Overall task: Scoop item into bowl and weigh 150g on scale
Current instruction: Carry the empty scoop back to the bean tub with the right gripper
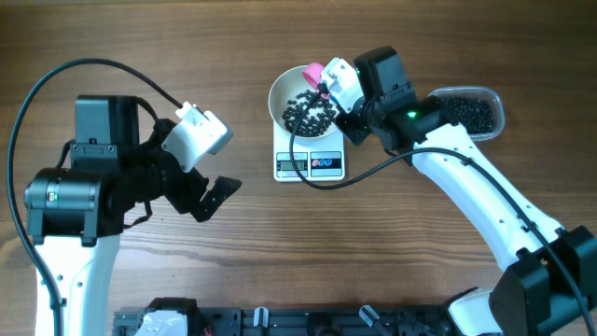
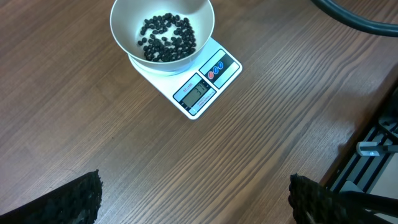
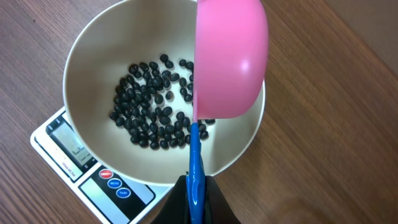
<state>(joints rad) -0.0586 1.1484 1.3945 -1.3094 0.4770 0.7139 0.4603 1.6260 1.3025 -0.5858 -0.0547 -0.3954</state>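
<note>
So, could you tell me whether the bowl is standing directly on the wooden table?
No, the bowl stands on the scale, with black beans lying inside it.

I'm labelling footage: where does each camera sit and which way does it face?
Overhead: above the table, looking straight down; left hand and right hand show.
Left wrist: faces bowl and scale across the table; open left hand at bottom corners.
Right wrist: looks down into bowl; right hand shut on pink scoop.
Shared: beans in bowl on scale.
</note>
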